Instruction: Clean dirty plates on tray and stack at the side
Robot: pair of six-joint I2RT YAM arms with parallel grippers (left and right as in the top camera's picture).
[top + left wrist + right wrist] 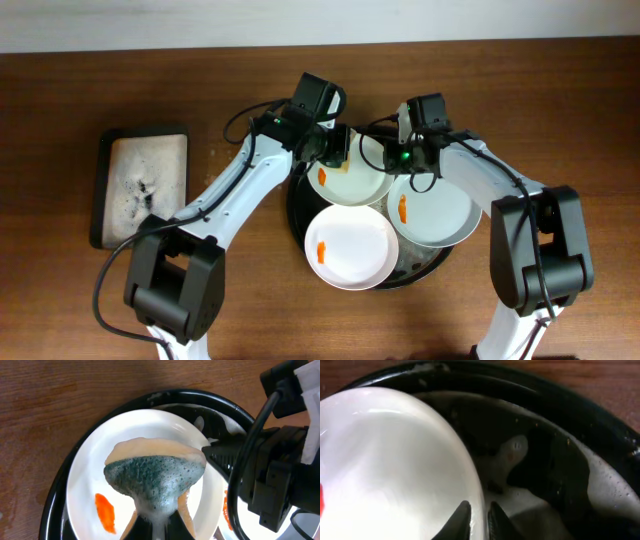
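Note:
Three white plates lie overlapping on the round black tray, each with an orange smear. My left gripper is shut on a foamy tan-and-green sponge, held just above the back plate, whose smear lies to the sponge's left. At that plate's right edge, my right gripper has one finger on each side of the rim and is closing on it. The right plate and the front plate lie untouched.
Soapy foam lies on the tray floor beside the back plate. A small rectangular dark tray with grey lining sits on the wooden table at the far left. Both arms crowd over the tray's back edge.

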